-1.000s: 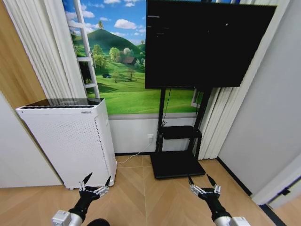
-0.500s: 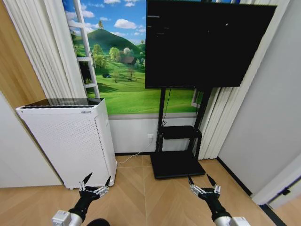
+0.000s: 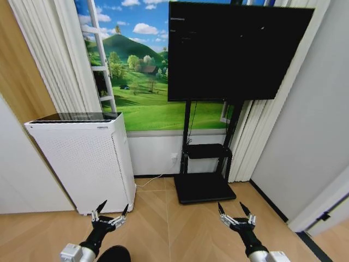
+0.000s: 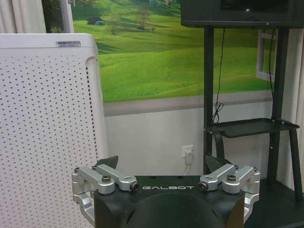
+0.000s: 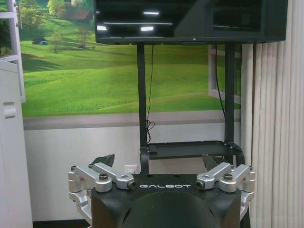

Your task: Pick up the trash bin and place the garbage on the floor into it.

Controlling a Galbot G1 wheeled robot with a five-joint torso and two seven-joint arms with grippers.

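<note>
My left gripper and right gripper are held low in front of me over the floor, a tan chevron parquet. Both are open with nothing between the fingers. The left wrist view shows the left gripper spread wide and facing the wall. In the right wrist view the right gripper is spread the same way. A round black shape peeks in at the bottom edge beside my left arm; I cannot tell whether it is the trash bin. The garbage is out of view.
A tall white perforated appliance stands on the left against the wall. A big black screen sits on a black stand whose base plate rests on the floor ahead. Curtains and a white wall close the right side.
The whole picture has shifted a little, so the camera has moved. The black shape at the bottom edge shows more. Both grippers hold the same pose.
</note>
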